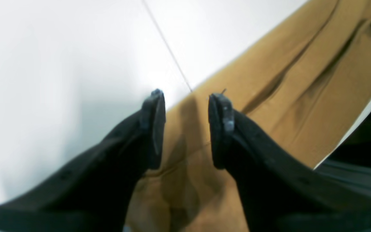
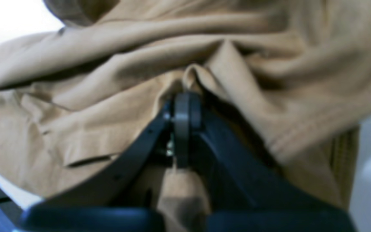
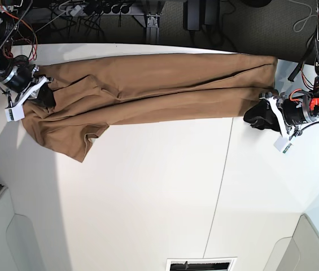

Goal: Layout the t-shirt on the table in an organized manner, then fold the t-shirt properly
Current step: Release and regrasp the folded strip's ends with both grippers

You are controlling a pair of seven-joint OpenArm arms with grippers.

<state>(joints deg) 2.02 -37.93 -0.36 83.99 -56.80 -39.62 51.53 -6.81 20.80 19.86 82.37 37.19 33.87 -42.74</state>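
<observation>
Right pincer [image 2: 185,106] is pinched tight, its dark jaws together on a bunched fold of the plain tan soft-fabric t-shirt [image 2: 92,96], and cloth heaps up ahead of and to both sides of the tips. In the base view that right pincer [image 3: 42,93] sits at the crumpled end of the t-shirt [image 3: 153,93], which runs as a long band across the far part of the large smooth white table [image 3: 148,192]. Over to the left pincer [image 1: 185,96]: jaws apart, nothing between them, hovering right over the shirt's edge where tan cloth [image 1: 285,90] meets bare white tabletop [image 1: 60,64]. The table's thin dark seam line [image 1: 166,45] runs away just ahead of the tips. The base view shows the left pincer [image 3: 261,116] at the shirt's other end.
</observation>
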